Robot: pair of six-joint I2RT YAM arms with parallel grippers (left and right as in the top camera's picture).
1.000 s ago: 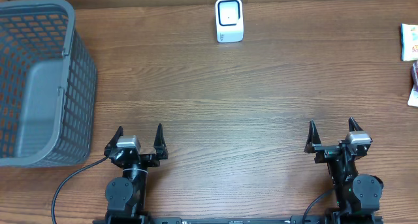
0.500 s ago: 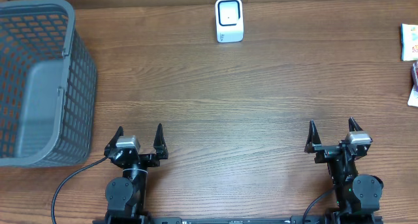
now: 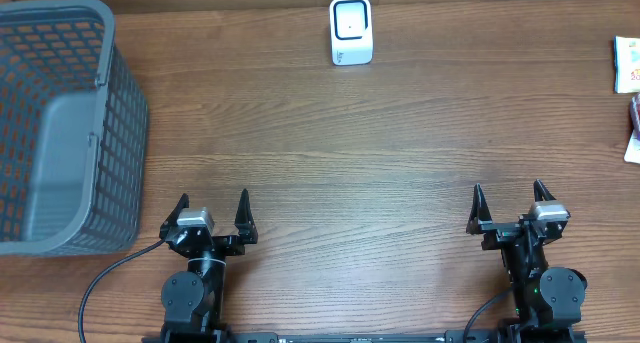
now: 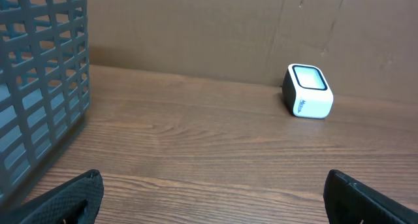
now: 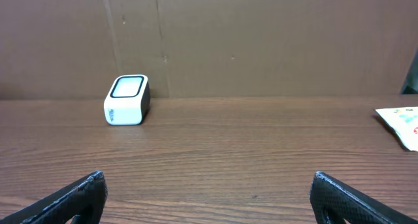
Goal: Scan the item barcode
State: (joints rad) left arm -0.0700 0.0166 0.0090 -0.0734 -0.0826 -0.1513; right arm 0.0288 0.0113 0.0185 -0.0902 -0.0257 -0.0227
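A small white barcode scanner (image 3: 351,30) stands at the far middle of the wooden table; it also shows in the left wrist view (image 4: 309,100) and the right wrist view (image 5: 127,100). Packaged items (image 3: 627,65) lie at the far right edge, one white packet partly seen from the right wrist (image 5: 400,123). My left gripper (image 3: 212,205) rests near the front left, open, with only bare wood between its fingertips (image 4: 72,194). At the front right my right gripper (image 3: 510,196) stands open and holds nothing, well short of the items.
A large grey plastic basket (image 3: 60,123) fills the left side of the table, close to the left gripper; its mesh wall shows in the left wrist view (image 4: 39,74). A brown cardboard wall (image 5: 261,34) backs the table.
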